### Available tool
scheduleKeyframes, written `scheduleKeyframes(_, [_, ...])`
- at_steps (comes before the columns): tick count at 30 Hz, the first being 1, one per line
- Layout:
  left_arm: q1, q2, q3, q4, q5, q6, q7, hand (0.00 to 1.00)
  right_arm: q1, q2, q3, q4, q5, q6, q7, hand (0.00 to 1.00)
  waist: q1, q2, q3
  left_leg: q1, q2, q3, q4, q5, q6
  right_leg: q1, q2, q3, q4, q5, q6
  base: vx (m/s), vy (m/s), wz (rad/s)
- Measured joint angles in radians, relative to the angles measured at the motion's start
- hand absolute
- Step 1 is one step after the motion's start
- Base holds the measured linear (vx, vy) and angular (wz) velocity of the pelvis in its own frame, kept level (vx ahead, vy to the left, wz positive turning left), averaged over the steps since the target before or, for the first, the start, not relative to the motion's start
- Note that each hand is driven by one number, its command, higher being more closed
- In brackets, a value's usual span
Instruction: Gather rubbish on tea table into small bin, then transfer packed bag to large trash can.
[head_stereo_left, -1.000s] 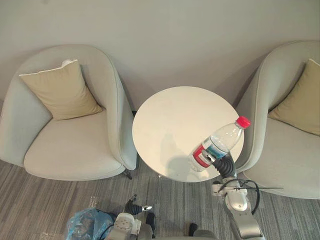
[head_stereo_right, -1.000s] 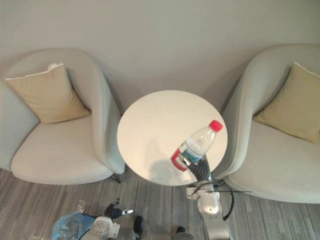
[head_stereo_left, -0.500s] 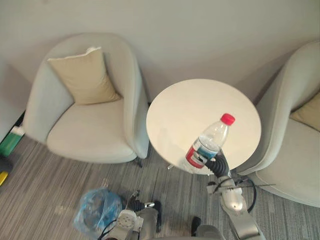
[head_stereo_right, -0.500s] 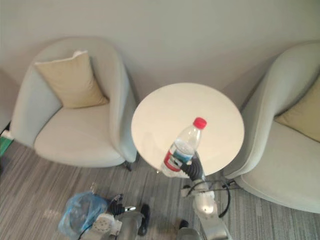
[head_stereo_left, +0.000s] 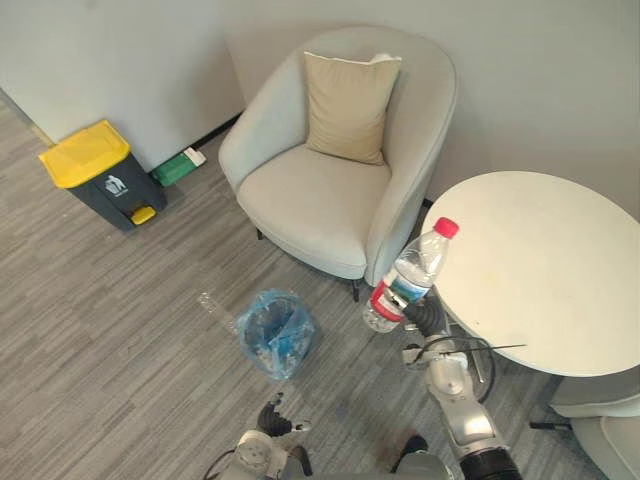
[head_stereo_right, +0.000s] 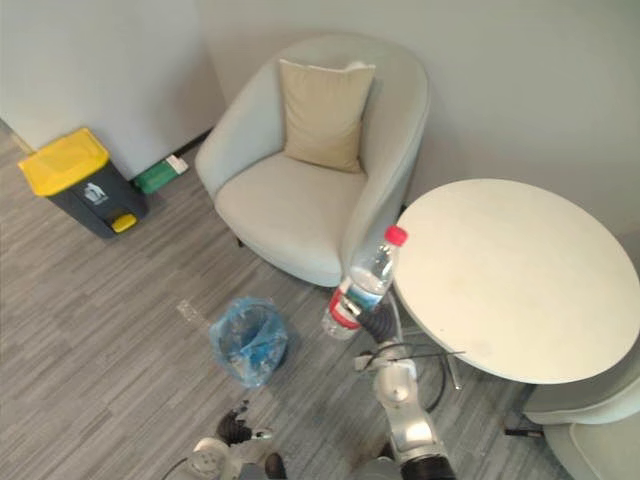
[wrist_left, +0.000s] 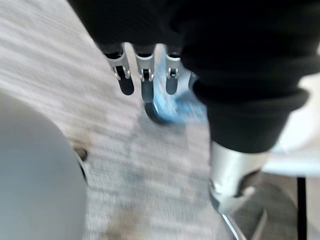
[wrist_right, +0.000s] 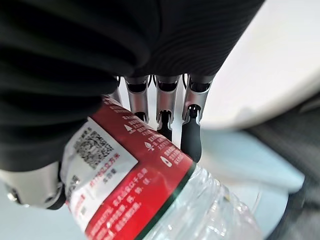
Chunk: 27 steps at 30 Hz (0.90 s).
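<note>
Now right robot hand (head_stereo_left: 426, 317) clasps the tilted bottle (head_stereo_left: 411, 274), three o'clock from the small bin (head_stereo_left: 252, 322); left robot hand (wrist_left: 144, 80) wide.

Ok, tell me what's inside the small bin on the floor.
The small bin is lined with a blue bag, crumpled and open at the top. Anything lying deeper is hidden by its folds. The water bottle is outside it, in the right robot hand.

Grey armchair (head_stereo_left: 330, 200), tan cushion (head_stereo_left: 348, 105), green box (head_stereo_left: 178, 166) by wall
</note>
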Motion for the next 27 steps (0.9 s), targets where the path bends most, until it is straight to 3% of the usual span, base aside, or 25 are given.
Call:
scheduleKeyframes(1, [0.001,0.0,0.007,0.0,0.0,0.0,0.0,0.0,0.007,-0.002,-0.004,-0.001,0.0,0.0,0.003,1.0,-0.005,-0.004,0.003,-0.01,-0.008,-0.021,0.011,-0.008,0.012,-0.015,0.017,0.075,0.017,-0.04,0.037,-0.07,0.039,0.87])
scheduleKeyframes(3, [0.01,0.002,0.022,-0.003,-0.017,0.0,0.0,0.0,0.042,-0.005,-0.037,-0.001,0.001,0.005,0.014,1.0,-0.044,-0.024,0.016,-0.039,-0.047,-0.102,0.025,-0.013,0.022,-0.047,0.059,0.273,0.079,-0.095,0.056,-0.04,-0.018,1.11])
scheduleKeyframes(5, [0.003,0.007,0.029,-0.003,-0.021,-0.001,0.0,0.0,0.049,-0.015,-0.056,0.002,0.002,0.009,0.019,1.0,-0.031,-0.035,0.02,-0.033,-0.056,-0.119,-0.003,0.006,0.026,-0.047,0.059,0.277,0.078,-0.098,0.058,0.04,0.001,0.45])
scheduleKeyframes(6, [0.007,0.015,0.037,0.0,-0.027,0.0,0.0,0.0,0.046,-0.012,-0.057,0.002,0.003,0.008,0.022,1.0,-0.03,-0.037,0.01,-0.061,-0.059,-0.148,0.003,0.017,0.016,-0.044,0.059,0.263,0.08,-0.088,0.083,0.09,-0.03,0.48])
scheduleKeyframes(8, [0.008,0.018,0.034,0.004,-0.028,0.0,-0.001,0.0,0.054,-0.01,-0.061,0.002,0.014,0.008,0.023,1.0,-0.052,-0.049,0.007,-0.095,-0.06,-0.206,0.031,0.011,0.014,-0.048,0.056,0.239,0.114,-0.087,0.098,0.1,-0.043,0.98])
scheduleKeyframes(9, [0.002,0.019,0.019,0.005,-0.027,0.001,-0.004,0.0,0.076,-0.013,-0.092,-0.002,0.023,0.008,0.031,1.0,-0.067,-0.051,0.008,-0.104,-0.059,-0.273,0.051,0.007,0.014,-0.038,0.064,0.251,0.15,-0.092,0.085,0.14,-0.039,1.58])
scheduleKeyframes(12, [-0.009,0.014,0.013,0.009,-0.024,0.0,-0.006,0.0,0.117,-0.013,-0.133,-0.009,0.049,0.008,0.037,1.0,-0.061,-0.053,0.006,-0.141,-0.045,-0.356,0.153,-0.014,0.003,0.0,0.111,0.25,0.163,-0.149,0.049,0.08,-0.081,1.25])
scheduleKeyframes(13, [-0.017,0.025,0.025,0.01,-0.022,0.001,-0.006,0.0,0.138,-0.012,-0.129,-0.049,0.05,0.007,0.038,1.0,-0.055,-0.082,-0.004,-0.204,-0.055,-0.32,0.274,-0.036,-0.001,0.05,0.122,0.237,0.094,-0.172,0.049,0.01,-0.117,0.95])
scheduleKeyframes(16, [-0.018,0.017,0.031,-0.008,-0.017,0.001,-0.004,0.0,0.136,-0.013,-0.129,-0.076,0.063,0.005,0.043,1.0,-0.035,-0.059,-0.003,-0.258,-0.005,-0.214,0.385,-0.045,0.003,0.099,0.149,0.212,0.042,-0.155,0.045,0.06,-0.053,0.43])
scheduleKeyframes(19, [-0.009,0.003,0.03,-0.007,-0.016,0.001,-0.008,0.0,0.134,-0.014,-0.144,-0.076,0.086,0.004,0.044,1.0,-0.028,-0.051,-0.012,-0.207,0.014,-0.145,0.282,-0.038,0.002,0.136,0.152,0.179,0.006,-0.151,0.05,0.03,-0.059,0.29])
scheduleKeyframes(23, [-0.013,0.002,0.036,-0.005,-0.016,0.002,-0.008,0.0,0.123,-0.012,-0.147,-0.042,0.082,0.008,0.04,1.0,-0.005,-0.051,-0.009,-0.156,0.001,-0.132,0.161,0.04,0.003,0.153,0.156,0.197,-0.07,-0.096,0.05,0.01,-0.021,-0.06])
scheduleKeyframes(27, [-0.007,0.005,0.035,0.006,-0.016,0.002,-0.008,0.0,0.118,-0.009,-0.117,0.013,0.078,0.008,0.039,1.0,-0.007,-0.048,-0.01,-0.054,0.007,-0.118,-0.025,0.102,-0.009,0.155,0.172,0.227,-0.087,-0.071,0.041,-0.02,-0.022,-0.22])
